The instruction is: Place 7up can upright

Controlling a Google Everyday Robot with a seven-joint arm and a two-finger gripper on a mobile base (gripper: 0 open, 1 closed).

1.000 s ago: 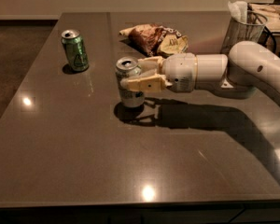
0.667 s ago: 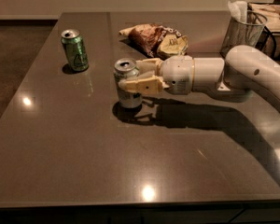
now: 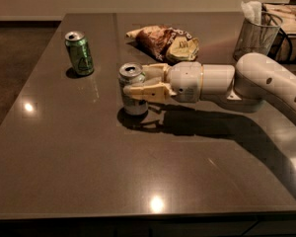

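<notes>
Dark table (image 3: 89, 181) stretching away from 6 o'clock. At centre, pale can (image 3: 132, 97) standing upright on it, loose between the fingers (image 3: 148, 89) of a cream gripper (image 3: 138, 79) reaching in from 3 o'clock. Best to part the fingers slowly, then draw straight back toward 3 without nudging. Beyond: green can (image 3: 79, 53) at 10 o'clock, crisp bag (image 3: 165, 41) at 12.

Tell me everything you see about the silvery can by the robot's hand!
The 7up can is pale silvery metal with a faint green band and a shiny round top. It stands upright on the dark table. The gripper, reaching in from the picture's right, is opening around it: one finger across its front, one behind. Nothing else touches it.
</notes>
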